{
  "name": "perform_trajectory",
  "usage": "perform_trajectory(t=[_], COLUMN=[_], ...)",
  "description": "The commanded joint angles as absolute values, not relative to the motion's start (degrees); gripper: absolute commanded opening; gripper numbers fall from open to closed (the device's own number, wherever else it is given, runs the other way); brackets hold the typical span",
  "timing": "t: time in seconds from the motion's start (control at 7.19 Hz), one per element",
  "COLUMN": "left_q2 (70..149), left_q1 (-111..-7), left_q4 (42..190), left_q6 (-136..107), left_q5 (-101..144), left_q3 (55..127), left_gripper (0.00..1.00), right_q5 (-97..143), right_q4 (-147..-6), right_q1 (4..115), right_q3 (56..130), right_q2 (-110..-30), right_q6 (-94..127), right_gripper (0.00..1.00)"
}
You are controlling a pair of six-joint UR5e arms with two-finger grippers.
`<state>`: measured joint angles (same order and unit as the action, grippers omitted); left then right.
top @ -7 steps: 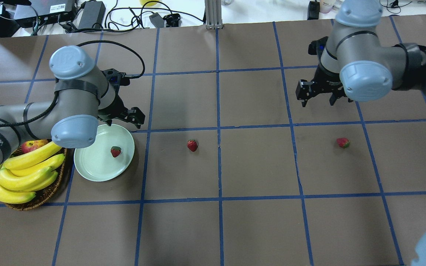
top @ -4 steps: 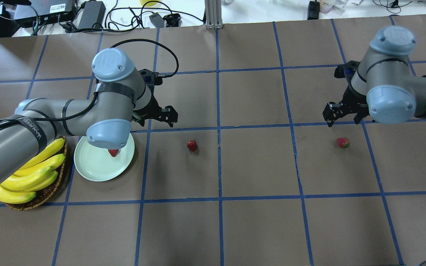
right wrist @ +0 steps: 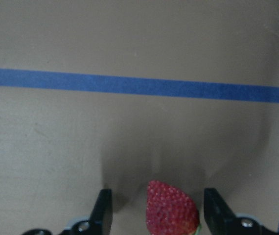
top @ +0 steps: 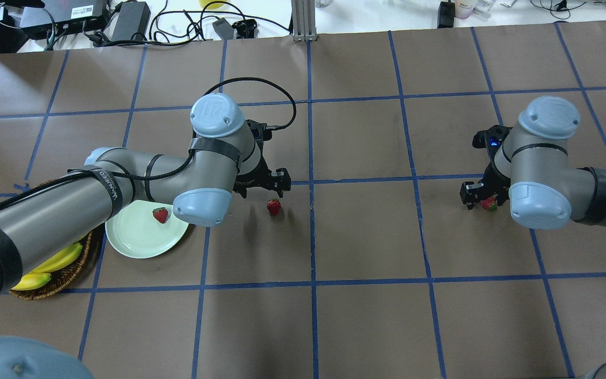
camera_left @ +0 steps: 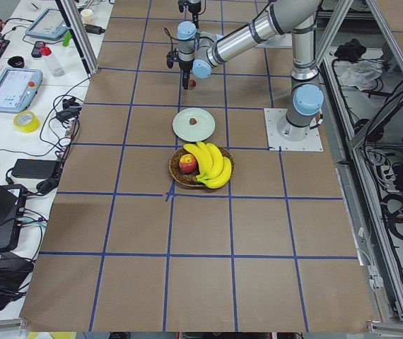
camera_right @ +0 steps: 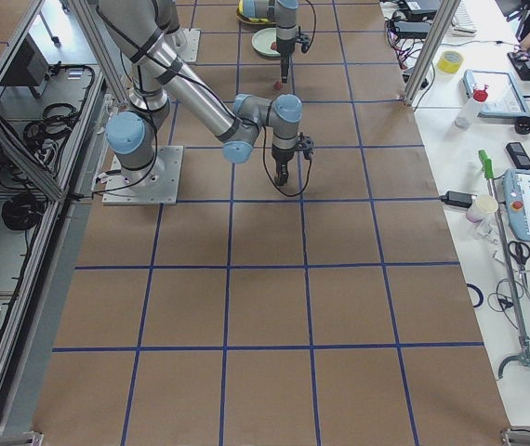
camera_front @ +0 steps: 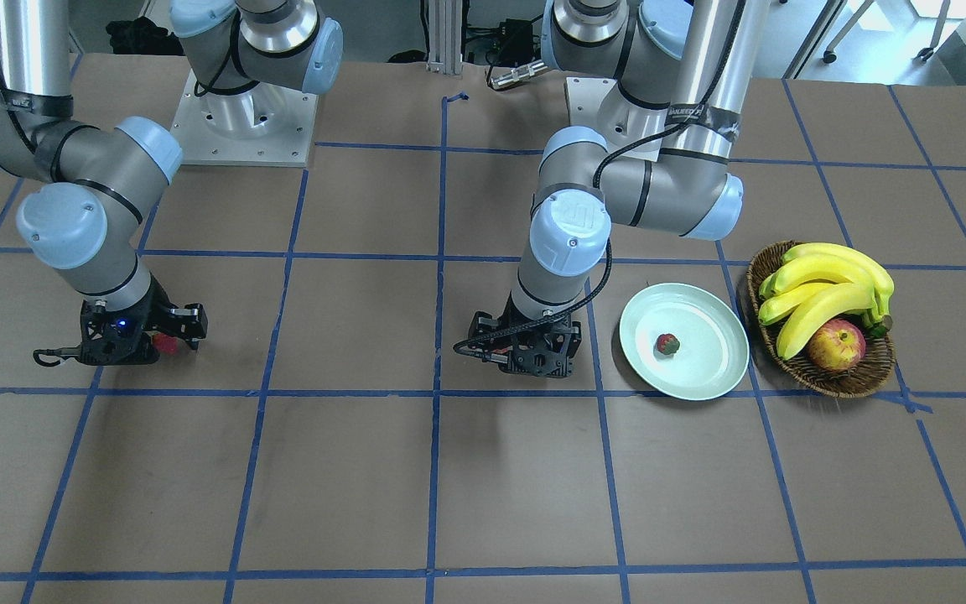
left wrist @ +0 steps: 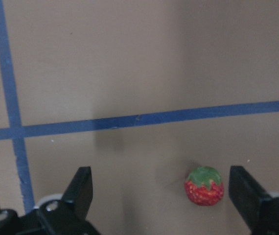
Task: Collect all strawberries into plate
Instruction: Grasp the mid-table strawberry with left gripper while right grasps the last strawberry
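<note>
One strawberry (top: pixel 160 214) lies in the mint-green plate (top: pixel 140 237), also shown in the front view (camera_front: pixel 701 369). A second strawberry (top: pixel 273 206) lies on the table right of the plate. My left gripper (top: pixel 261 185) is open just beyond it. In the left wrist view the berry (left wrist: pixel 204 186) sits between the spread fingers, near the right one. A third strawberry (top: pixel 489 204) lies at the right. My right gripper (top: pixel 483 198) is open and low over it. In the right wrist view the berry (right wrist: pixel 171 209) sits between the fingers (right wrist: pixel 103 213) with small gaps.
A wicker basket (camera_front: pixel 823 384) with bananas (camera_front: pixel 818 285) and an apple (camera_front: pixel 835 346) stands beside the plate, on its side away from the table's middle. Cables and power bricks (top: pixel 124 21) lie beyond the table's far edge. My left arm (top: pixel 45 210) reaches over the basket and plate.
My left arm has swung right, from over the plate to the middle strawberry. My right arm has come nearer and lower onto the right strawberry. Both grippers stayed open.
</note>
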<state>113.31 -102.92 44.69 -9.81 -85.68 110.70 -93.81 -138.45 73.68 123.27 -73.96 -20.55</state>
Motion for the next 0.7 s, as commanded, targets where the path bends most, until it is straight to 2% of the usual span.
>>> perform_trajectory(t=[0.0, 0.14, 0.42, 0.56], left_q2=[114.96, 114.96, 114.7, 114.35], left_q1=[-105.72, -105.82, -105.73, -105.73], left_q4=[44.47, 44.56, 44.74, 44.74], left_q6=[-14.21, -14.41, -14.5, -14.59], left_q5=[-85.87, -85.7, -85.78, -85.87], left_q3=[110.66, 110.65, 110.74, 110.74], left_gripper=[0.76, 0.59, 0.15, 0.03], right_q5=[-94.57, -94.74, -93.18, -89.77], right_q4=[-137.29, -136.24, -128.11, -123.97], right_q1=[73.74, 73.91, 77.75, 83.96], right_q3=[122.96, 122.09, 116.75, 113.33], right_q2=[-74.44, -74.62, -75.93, -75.59], right_q6=[-21.09, -21.01, -15.69, -9.12], right_gripper=[0.0, 0.0, 0.0, 0.0])
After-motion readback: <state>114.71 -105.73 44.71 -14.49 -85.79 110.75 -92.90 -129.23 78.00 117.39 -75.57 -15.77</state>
